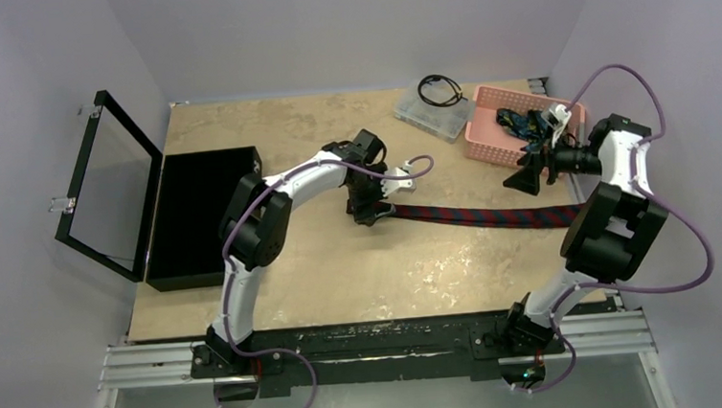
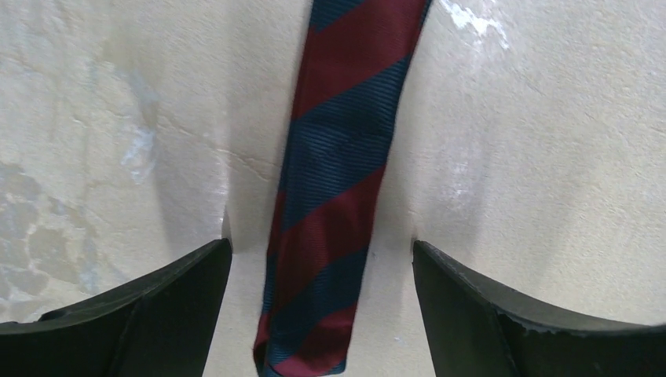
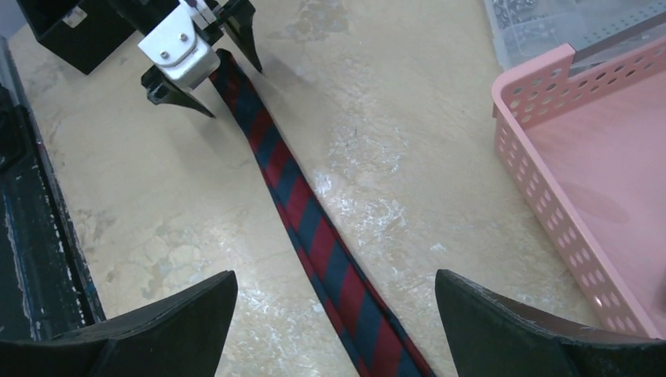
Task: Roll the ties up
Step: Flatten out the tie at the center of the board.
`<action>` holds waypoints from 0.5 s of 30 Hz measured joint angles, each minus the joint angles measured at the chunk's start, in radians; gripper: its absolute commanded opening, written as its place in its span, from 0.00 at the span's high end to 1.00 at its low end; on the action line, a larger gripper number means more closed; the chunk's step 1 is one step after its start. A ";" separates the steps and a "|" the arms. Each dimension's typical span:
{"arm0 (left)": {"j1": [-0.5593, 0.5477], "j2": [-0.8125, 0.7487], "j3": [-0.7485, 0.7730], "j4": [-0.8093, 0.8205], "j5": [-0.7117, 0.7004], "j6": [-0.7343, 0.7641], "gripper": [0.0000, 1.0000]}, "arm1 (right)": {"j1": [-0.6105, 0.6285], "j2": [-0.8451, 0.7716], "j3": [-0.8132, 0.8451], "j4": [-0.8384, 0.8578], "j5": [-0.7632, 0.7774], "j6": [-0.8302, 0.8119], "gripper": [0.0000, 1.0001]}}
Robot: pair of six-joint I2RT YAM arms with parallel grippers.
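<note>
Top external view: a maroon tie (image 1: 492, 214) with navy diagonal stripes lies flat and stretched out on the counter (image 1: 343, 282). It runs from the left claw (image 1: 372, 208) across to a spot beneath the right arm, and one end rests between the left claw's two fingers.

Left wrist view: the tie (image 2: 334, 196) runs straight away from the left claw (image 2: 320, 247), centred in the gap. A strip of bare counter shows on each side between cloth and fingers (image 2: 181, 298) — the claw is spread wide and grips nothing.

Right wrist view: the right claw (image 3: 334, 275) is also released, its fingers far apart and empty. It hovers above the tie (image 3: 314, 236), which passes diagonally under it toward the left claw (image 3: 216, 71) at the far end. Just to the right of the right claw sits a pink perforated basket (image 3: 542, 157).

From above, that basket (image 1: 484, 99) lies just beyond the right claw (image 1: 530, 168) and holds a bundle of dark blue ties (image 1: 520, 124) with a teal-green pattern. Beside the basket, on the side toward the left claw, is a clear plastic box (image 1: 423, 113) with a thin black coiled cable (image 1: 440, 91) on top. Well to the left of the left claw — an open black case (image 1: 200, 215), its glazed lid (image 1: 106, 183) raised.
</note>
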 measured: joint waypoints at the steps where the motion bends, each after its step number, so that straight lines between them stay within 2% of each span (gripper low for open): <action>1: -0.002 0.000 -0.003 -0.008 -0.003 -0.001 0.16 | 0.009 -0.025 -0.014 0.026 0.010 0.032 0.02; 8: -0.045 -0.082 -0.134 0.008 0.005 -0.051 0.26 | 0.057 -0.147 -0.168 0.272 0.134 0.270 0.02; 15: -0.056 -0.186 -0.286 0.025 0.087 -0.156 0.38 | 0.151 -0.217 -0.295 0.391 0.217 0.350 0.02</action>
